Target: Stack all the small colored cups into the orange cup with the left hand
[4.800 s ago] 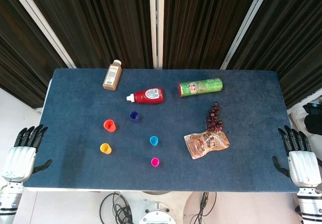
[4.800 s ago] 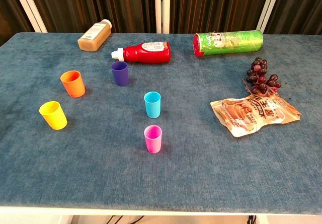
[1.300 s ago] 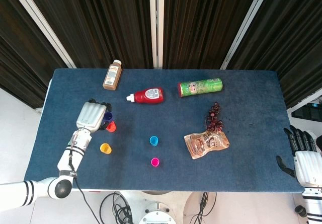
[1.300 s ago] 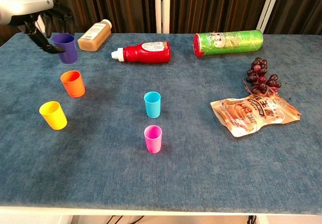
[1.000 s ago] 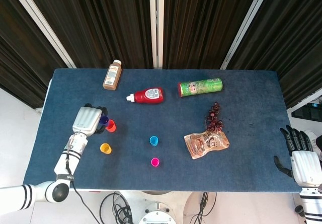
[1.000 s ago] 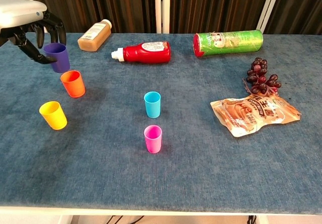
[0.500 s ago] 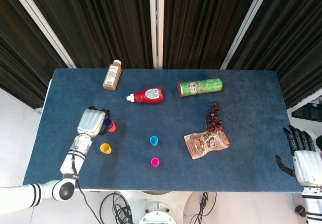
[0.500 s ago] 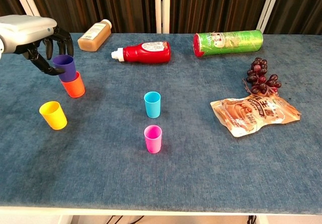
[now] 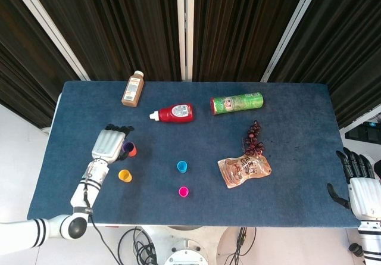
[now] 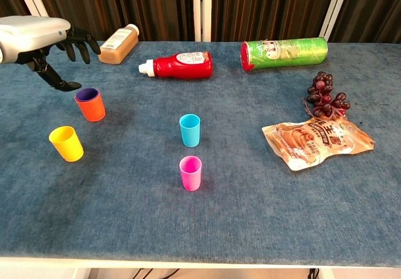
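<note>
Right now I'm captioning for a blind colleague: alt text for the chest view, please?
A robot hand, open, hovers above an orange cup with a purple cup nested inside. Yellow, blue and pink cups stand separately on the blue table.

A brown bottle [image 10: 117,44] with a white cap is lying on its side at about 11 o'clock on the blue-covered bench [image 10: 250,216]. Just to its right, near 12 o'clock, a red ketchup bottle [image 10: 178,65] is lying with its white cap pointing toward 9 o'clock. A green chip can [image 10: 285,53] is lying lengthwise at about 1 o'clock. A bunch of dark grapes [image 10: 326,95] is sitting at about 3 o'clock, and a tan snack packet [image 10: 316,142] is lying flat just below it, toward 4 o'clock. Dark slatted panels [image 9: 238,27] are standing behind the bench.
</note>
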Available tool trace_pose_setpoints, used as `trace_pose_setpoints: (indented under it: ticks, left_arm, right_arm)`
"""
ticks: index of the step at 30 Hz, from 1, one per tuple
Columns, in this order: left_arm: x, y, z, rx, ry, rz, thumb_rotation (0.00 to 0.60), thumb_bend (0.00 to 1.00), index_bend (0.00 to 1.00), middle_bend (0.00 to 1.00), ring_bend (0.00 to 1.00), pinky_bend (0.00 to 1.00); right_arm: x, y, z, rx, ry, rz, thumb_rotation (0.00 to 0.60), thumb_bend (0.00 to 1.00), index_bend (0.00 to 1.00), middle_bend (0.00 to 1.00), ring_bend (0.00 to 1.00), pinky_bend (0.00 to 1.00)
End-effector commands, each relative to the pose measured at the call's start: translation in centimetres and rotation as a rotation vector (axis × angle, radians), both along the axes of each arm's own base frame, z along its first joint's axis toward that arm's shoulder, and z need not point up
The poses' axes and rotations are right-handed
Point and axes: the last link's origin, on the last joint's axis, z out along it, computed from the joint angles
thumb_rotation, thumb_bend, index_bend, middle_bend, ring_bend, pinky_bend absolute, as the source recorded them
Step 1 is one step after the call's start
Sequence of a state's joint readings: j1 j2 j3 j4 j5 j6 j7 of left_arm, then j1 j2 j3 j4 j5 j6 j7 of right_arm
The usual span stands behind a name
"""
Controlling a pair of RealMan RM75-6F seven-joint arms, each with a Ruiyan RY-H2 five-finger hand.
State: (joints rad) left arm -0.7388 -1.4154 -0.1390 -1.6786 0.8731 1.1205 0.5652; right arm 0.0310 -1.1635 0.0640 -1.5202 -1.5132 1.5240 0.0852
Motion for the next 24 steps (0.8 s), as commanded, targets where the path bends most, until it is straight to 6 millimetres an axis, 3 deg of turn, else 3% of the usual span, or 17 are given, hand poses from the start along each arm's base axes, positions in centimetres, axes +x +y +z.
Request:
trace_pose_setpoints:
  ticks: [1, 8, 15, 19, 24]
  left_arm:
    - [0.4, -0.9, 0.8, 0.004, -0.008, -0.013, 0.6, 0.28, 0.24, 0.27, 0.27, 0.25]
    - [-1.3, -5.1, 3.0, -0.043, 0.05, 0.031, 0.6, 0.25, 0.25, 0.28, 0.27, 0.27]
    - [-3.1, -9.3, 3.1, -0.091, 0.054, 0.077, 0.6, 0.25, 0.26, 0.28, 0.27, 0.25]
    - [-3.6, -10.3, 2.4, -0.115, 0.062, 0.073, 0.6, 0.25, 0.26, 0.28, 0.27, 0.26]
    - [-4.1, -10.2, 0.7, -0.107, 0.038, 0.045, 0.6, 0.25, 0.27, 0.28, 0.27, 0.27]
  right_arm:
    - [0.1, -0.1, 0.1, -0.002, -0.002, 0.005, 0.6, 0.27, 0.0, 0.0, 0.0, 0.0]
    - [0.3, 0.1, 0.5, -0.007, -0.002, 0.013, 0.6, 0.27, 0.0, 0.0, 0.0, 0.0]
    - [0.3, -0.1, 0.3, 0.005, -0.006, 0.015, 0.6, 0.27, 0.0, 0.0, 0.0, 0.0]
    - [0.6, 0.1, 0.1, 0.02, -0.009, 0.026, 0.6, 0.27, 0.0, 0.0, 0.0, 0.0]
    - [0.7, 0.2, 0.1, 0.019, -0.009, 0.026, 0.6, 0.27, 0.0, 0.0, 0.0, 0.0]
